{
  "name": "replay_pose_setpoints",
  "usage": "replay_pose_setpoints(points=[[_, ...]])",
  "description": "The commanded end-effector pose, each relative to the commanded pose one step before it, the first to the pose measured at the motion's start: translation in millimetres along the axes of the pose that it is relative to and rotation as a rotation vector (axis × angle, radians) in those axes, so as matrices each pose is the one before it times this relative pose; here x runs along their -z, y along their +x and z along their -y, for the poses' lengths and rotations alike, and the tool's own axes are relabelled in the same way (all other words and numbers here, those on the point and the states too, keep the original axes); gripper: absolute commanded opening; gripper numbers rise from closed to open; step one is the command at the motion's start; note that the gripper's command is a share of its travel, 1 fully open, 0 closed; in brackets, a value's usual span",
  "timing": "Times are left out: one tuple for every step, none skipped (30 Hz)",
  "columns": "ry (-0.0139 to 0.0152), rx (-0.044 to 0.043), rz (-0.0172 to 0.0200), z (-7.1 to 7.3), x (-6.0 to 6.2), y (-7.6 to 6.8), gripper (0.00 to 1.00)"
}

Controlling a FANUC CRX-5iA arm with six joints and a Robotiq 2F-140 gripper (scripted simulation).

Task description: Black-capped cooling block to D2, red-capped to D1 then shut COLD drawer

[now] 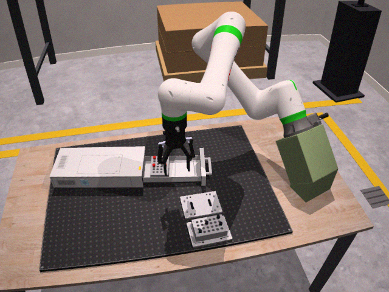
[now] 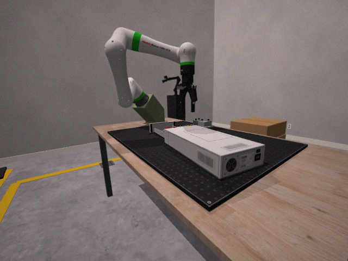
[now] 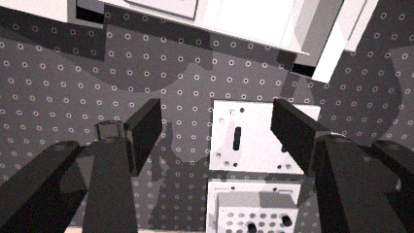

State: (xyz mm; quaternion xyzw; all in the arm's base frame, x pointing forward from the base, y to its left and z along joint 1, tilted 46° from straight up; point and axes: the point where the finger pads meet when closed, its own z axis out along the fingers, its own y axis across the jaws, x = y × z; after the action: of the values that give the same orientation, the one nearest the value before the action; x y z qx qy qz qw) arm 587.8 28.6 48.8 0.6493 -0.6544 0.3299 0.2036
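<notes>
Drawer (image 1: 175, 179) (image 2: 159, 130) (image 3: 253, 40) open (lamp (image 1: 140, 168) (image 2: 189, 126) lit), end effector (image 1: 177, 163) (image 2: 187, 107) (image 3: 216, 114) empty.
</notes>
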Motion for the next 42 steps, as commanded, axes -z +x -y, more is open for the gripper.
replay_pose_setpoints(points=[[0.00533,-0.09257,-0.00046,4.82,1.15,12.14,0.66],[0.0,-0.02667,-0.00001,1.54,0.02,3.61,0.66],[0.0,-0.02667,-0.00001,1.66,0.02,3.62,0.66],[0.0,-0.02667,-0.00001,1.78,0.02,3.62,0.66],[0.0,-0.02667,-0.00001,1.9,0.02,3.59,0.66],[0.0,-0.02667,-0.00001,2.01,0.02,3.56,0.66],[0.0,-0.00433,-0.00001,2.1,0.02,3.52,0.66],[0.0,0.0,-0.00001,2.12,0.02,3.52,0.66],[0.0,0.0,-0.00001,2.11,0.02,3.51,0.66],[0.0,0.0,-0.00001,2.09,0.02,3.48,0.66],[0.0,0.0,-0.00001,2.06,0.02,3.43,0.66],[0.0,0.0,-0.00001,2.05,0.02,3.4,0.66],[0.0,0.0,-0.00001,2.04,0.02,3.4,0.66],[0.0,0.0,0.0,0.0,0.0,0.0,0.66],[0.0,0.0,0.0,0.0,0.0,0.0,0.66],[0.0,0.0,-0.00001,1.86,0.02,3.08,0.66],[0.0,0.0,-0.00001,1.9,0.02,3.16,0.66],[0.0,0.0,-0.00001,1.95,0.02,3.26,0.66],[0.0,0.0,-0.00001,1.99,0.02,3.32,0.66],[0.0,0.0,-0.00001,2.01,0.02,3.36,0.66],[0.0,0.0,-0.00001,2.03,0.02,3.39,0.66],[0.0,0.0,-0.00001,2.04,0.02,3.41,0.66],[0.0,0.0,-0.00001,2.05,0.02,3.42,0.66],[0.0,0.0,-0.00001,2.06,0.02,3.43,0.66],[0.0,0.0,-0.00001,2.06,0.02,3.44,0.66],[0.0,0.0,-0.00001,2.07,0.02,3.44,0.66],[0.0,0.0,-0.00001,2.07,0.02,3.44,0.66],[0.0,0.0,-0.00001,2.07,0.02,3.45,0.66],[0.0,0.0,-0.00001,2.07,0.02,3.45,0.66],[0.0,0.0,-0.00001,2.07,0.02,3.45,0.66],[0.0,0.0,0.0,0.0,0.0,0.0,0.66],[0.0,0.0,0.0,0.0,0.0,0.0,0.66],[0.0,0.0,-0.00001,1.89,0.02,3.13,0.66],[0.0,0.0,-0.00001,1.93,0.02,3.21,0.66],[0.0,0.0,-0.00001,1.98,0.02,3.31,0.66],[0.0,0.0,-0.00001,2.02,0.02,3.37,0.66],[0.0,0.0,-0.00001,2.04,0.02,3.41,0.66],[0.0,0.0,-0.00001,2.06,0.02,3.44,0.66],[0.0,0.0,-0.00001,2.07,0.02,3.45,0.66],[0.0,0.0,-0.00001,2.08,0.02,3.46,0.66],[0.0,0.0,-0.00001,2.08,0.02,3.47,0.66],[0.0,0.0,-0.00001,2.09,0.02,3.47,0.66]])
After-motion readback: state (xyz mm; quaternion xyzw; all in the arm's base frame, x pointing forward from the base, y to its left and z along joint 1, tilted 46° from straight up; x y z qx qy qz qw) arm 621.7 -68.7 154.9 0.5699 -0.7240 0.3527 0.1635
